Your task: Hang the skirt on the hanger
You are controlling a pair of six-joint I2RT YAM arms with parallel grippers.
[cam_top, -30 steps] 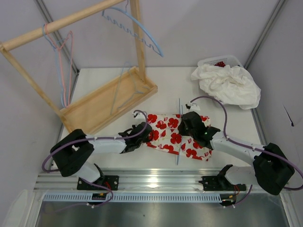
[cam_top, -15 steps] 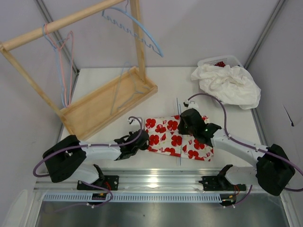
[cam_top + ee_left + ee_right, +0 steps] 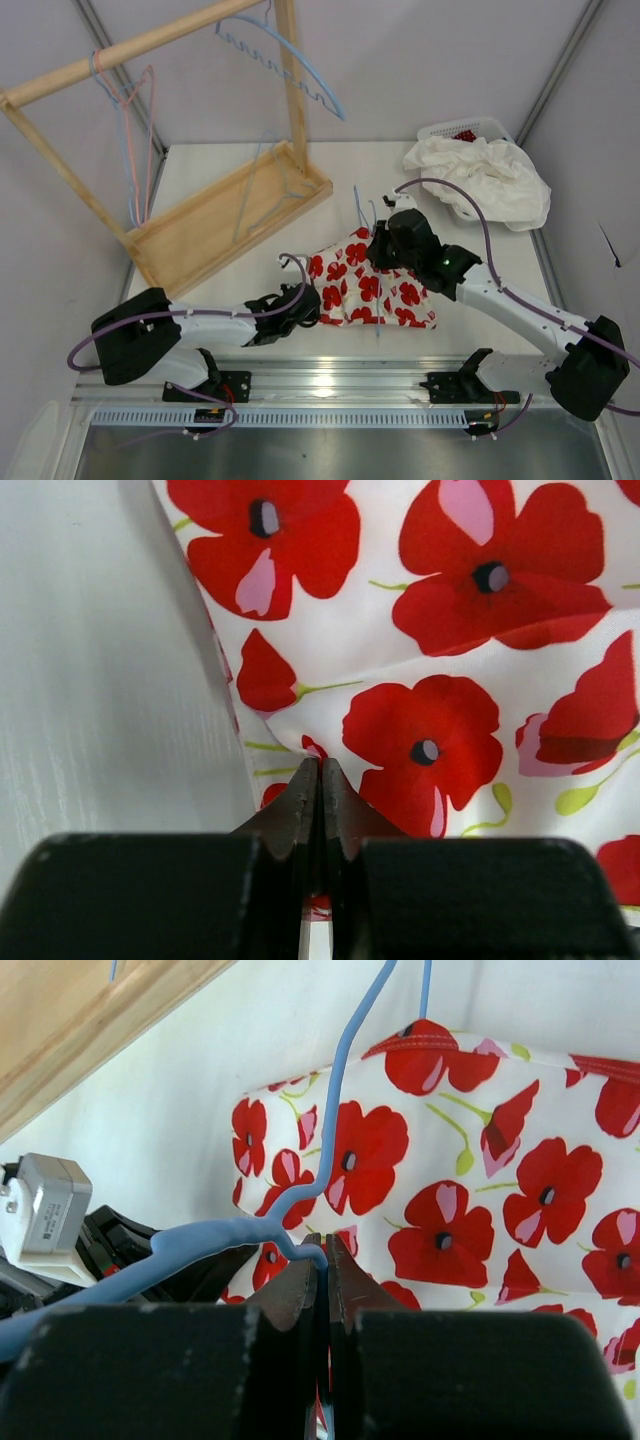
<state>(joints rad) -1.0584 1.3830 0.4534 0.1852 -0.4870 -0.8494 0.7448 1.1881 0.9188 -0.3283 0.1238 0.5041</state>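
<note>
1. Left tool is clamped shut on the skirt, at its left edge.
2. Right tool is clamped shut on the blue hanger.
3. Skirt is found at bench front, between the 2 arms.

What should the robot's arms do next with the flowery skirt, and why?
Probably the left end effector should gently pull its pinched skirt edge outward, to spread it along the hanger. The right end effector is shut on the blue hanger wire, with the rumpled skirt beneath it.
</note>
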